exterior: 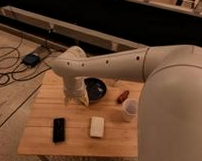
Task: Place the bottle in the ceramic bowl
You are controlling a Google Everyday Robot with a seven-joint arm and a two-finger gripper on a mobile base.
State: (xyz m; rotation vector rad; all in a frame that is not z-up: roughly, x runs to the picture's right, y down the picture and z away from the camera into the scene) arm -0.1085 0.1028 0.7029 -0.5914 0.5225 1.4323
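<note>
The dark blue-black ceramic bowl [96, 88] sits at the back middle of the wooden table [42, 135]. My arm reaches in from the right and bends down just left of the bowl. My gripper [77, 99] hangs well above the table, close to the bowl's left rim. A small pale whitish-yellow shape [81, 100] shows at the gripper's lower end. I cannot tell whether it is part of the gripper, or the bottle, gripped or standing on the table.
A white cup [128, 110] stands right of the bowl, with a small reddish-brown oblong thing [123, 96] behind it. A pale flat block [97, 127] and a black flat object [59, 129] lie near the front. Cables and a box [31, 59] lie on the floor to the left.
</note>
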